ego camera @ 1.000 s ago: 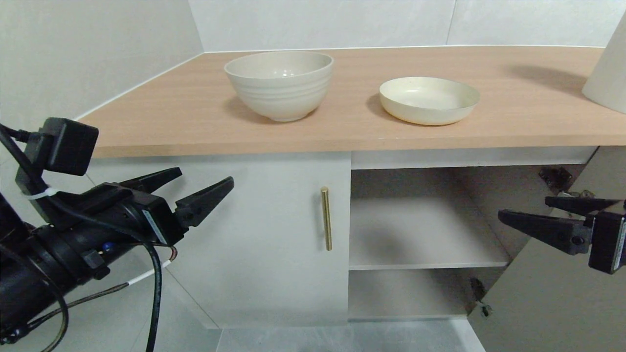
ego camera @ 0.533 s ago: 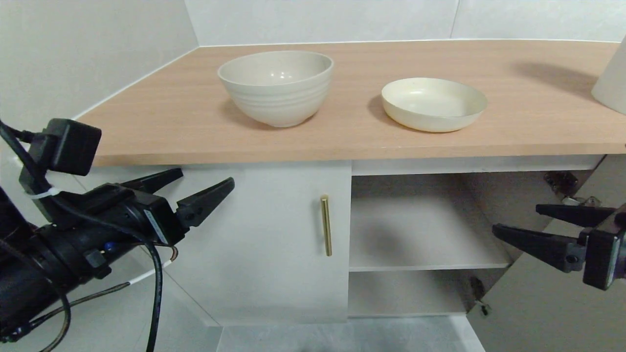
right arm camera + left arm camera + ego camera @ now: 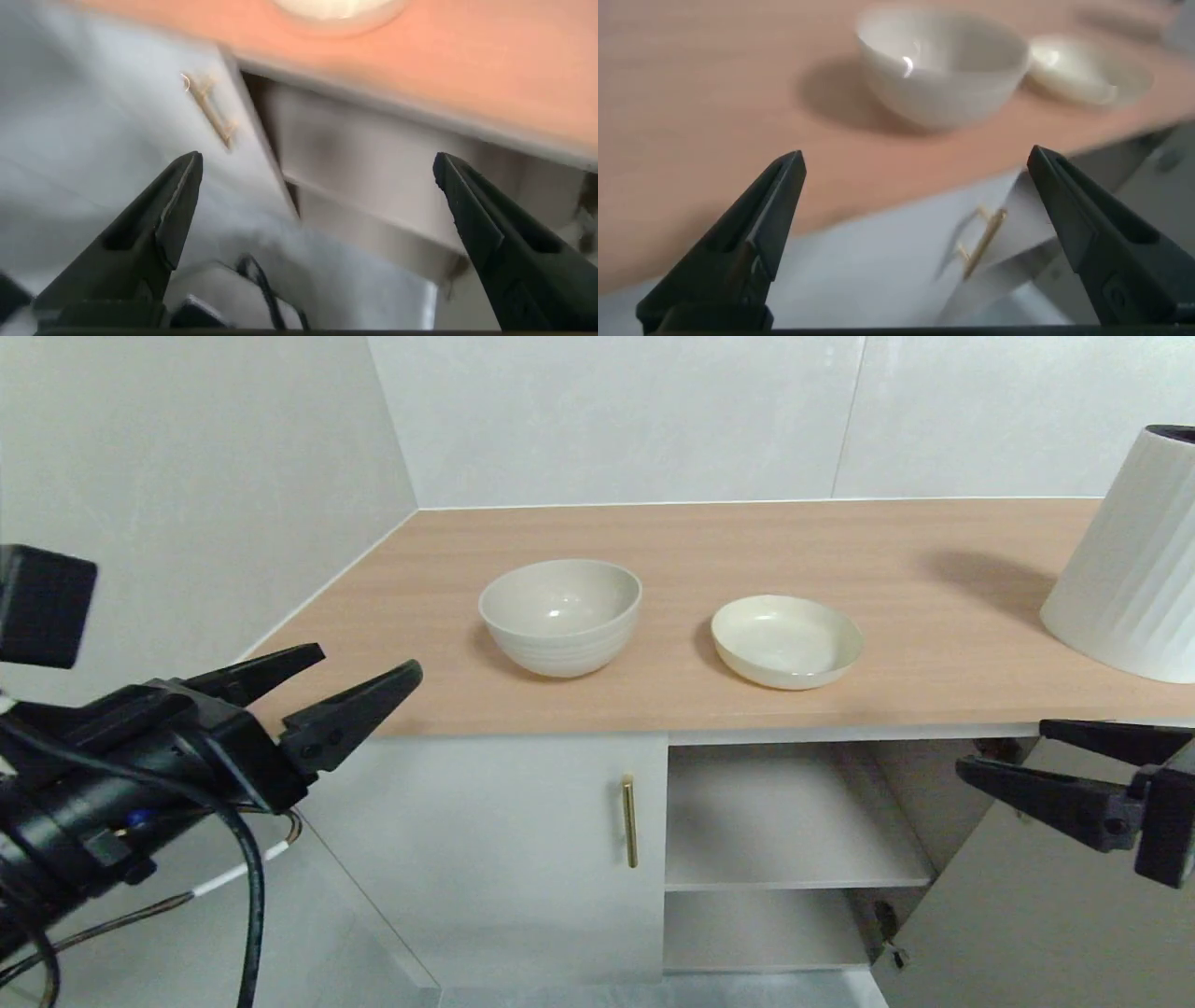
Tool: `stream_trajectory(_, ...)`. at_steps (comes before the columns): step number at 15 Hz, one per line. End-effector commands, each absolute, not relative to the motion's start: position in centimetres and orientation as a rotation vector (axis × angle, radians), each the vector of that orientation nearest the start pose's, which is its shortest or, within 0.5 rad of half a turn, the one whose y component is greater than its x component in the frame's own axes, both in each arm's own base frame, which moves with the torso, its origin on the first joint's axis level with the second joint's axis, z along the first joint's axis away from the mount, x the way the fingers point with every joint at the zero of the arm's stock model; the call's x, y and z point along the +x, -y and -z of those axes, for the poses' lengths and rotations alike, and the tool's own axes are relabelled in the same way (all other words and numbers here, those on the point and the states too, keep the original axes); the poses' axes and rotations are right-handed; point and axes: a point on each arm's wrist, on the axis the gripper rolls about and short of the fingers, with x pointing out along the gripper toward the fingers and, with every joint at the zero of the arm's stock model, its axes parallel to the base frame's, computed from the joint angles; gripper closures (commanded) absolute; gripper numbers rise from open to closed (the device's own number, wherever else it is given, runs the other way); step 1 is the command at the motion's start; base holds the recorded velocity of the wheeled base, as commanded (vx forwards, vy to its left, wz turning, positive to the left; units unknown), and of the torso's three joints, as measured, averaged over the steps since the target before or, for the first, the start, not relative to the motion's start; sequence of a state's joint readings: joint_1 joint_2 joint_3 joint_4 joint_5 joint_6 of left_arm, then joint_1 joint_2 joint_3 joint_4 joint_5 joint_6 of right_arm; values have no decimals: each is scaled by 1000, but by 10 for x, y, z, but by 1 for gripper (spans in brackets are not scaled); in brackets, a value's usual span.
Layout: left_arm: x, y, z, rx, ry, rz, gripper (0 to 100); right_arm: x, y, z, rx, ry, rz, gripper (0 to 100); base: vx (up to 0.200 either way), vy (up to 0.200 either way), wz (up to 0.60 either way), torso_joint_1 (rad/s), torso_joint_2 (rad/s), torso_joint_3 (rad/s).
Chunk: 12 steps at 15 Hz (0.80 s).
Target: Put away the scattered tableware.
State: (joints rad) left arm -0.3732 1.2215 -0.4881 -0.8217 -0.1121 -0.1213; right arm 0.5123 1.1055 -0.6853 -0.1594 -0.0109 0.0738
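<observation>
Head camera has drawn back and lifted since a second ago; nothing on the wooden counter has shifted. Deep beige ribbed bowl sits left of the shallow cream dish, near but apart. Left gripper hangs off the counter's left front corner, jaws wide, empty. Right gripper hangs beside the open white cabinet, jaws wide, empty.

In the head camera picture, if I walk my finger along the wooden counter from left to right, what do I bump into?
deep bowl → shallow dish → tall white ribbed container
</observation>
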Motion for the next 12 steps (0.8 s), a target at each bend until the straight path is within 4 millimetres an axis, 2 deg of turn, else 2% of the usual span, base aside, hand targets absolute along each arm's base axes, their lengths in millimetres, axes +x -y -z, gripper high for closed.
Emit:
stream_trajectory(1, 138, 57, -242, -160, 87, 599, 0, 135, -76, -238, 1, -280, -490, 0, 0, 0, 0, 325, -466, -266)
stream_trajectory(4, 147, 60, -239, -161, 32, 589, 0, 136, -76, -238, 1, -282, -490, 0, 0, 0, 0, 263, -476, -263)
stream_trajectory(6, 152, 61, -243, -163, 28, 571, 0, 136, -76, -238, 2, -279, -489, 0, 0, 0, 0, 232, -478, -251)
stream_trajectory(8, 166, 65, -256, -159, -26, 516, 0, 140, -78, -236, -3, -292, -488, 0, 0, 0, 0, 100, -198, -100)
stream_trajectory(9, 173, 68, -259, -156, -59, 505, 0, 144, -80, -236, -13, -297, -483, 0, 0, 0, 0, 51, -71, -46)
stream_trajectory(10, 191, 74, -271, -150, -118, 497, 0, 164, -85, -246, -25, -278, -445, 0, 0, 0, 0, 0, 0, 0)
stream_trajectory(12, 203, 78, -278, -142, -172, 463, 0, 184, -90, -256, -21, -297, -377, 0, 0, 0, 0, 0, 0, 0)
